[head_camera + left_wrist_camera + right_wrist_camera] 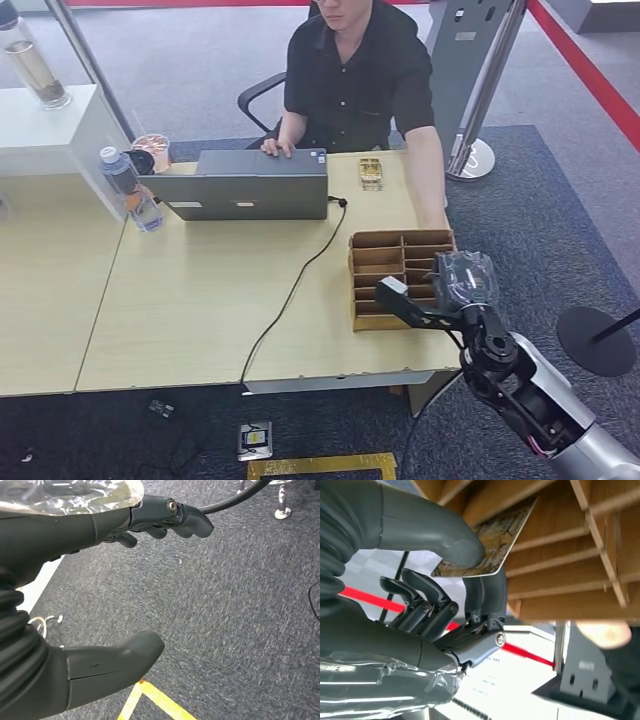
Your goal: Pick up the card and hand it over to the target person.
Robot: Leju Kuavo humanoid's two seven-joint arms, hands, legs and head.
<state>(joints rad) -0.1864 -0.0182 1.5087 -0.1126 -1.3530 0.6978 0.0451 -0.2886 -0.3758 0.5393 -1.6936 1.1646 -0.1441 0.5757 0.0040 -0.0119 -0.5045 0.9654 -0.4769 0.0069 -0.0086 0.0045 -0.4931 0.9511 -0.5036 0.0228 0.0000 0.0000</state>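
In the right wrist view a card (497, 540) with a brownish printed face is pinched between the thumb and the fingers of my right hand (471, 580). Its far corner lies against the dividers of a wooden compartment box (561, 555). From the head view, my right hand (426, 298) hovers over the near right part of that box (377, 240) on the desk. The person (355, 70) in a black shirt sits behind the desk, one hand on the laptop and the other arm reaching down beside the box. My left hand (56, 535) hangs over grey carpet, fingers apart, holding nothing.
A grey laptop (245, 185) stands open on the desk, its black cable (294, 285) running to the front edge. A water bottle (130, 190) and a cup (155, 152) stand at the left. A small gold item (370, 172) lies behind the box. A round stand base (596, 340) sits on the carpet at the right.
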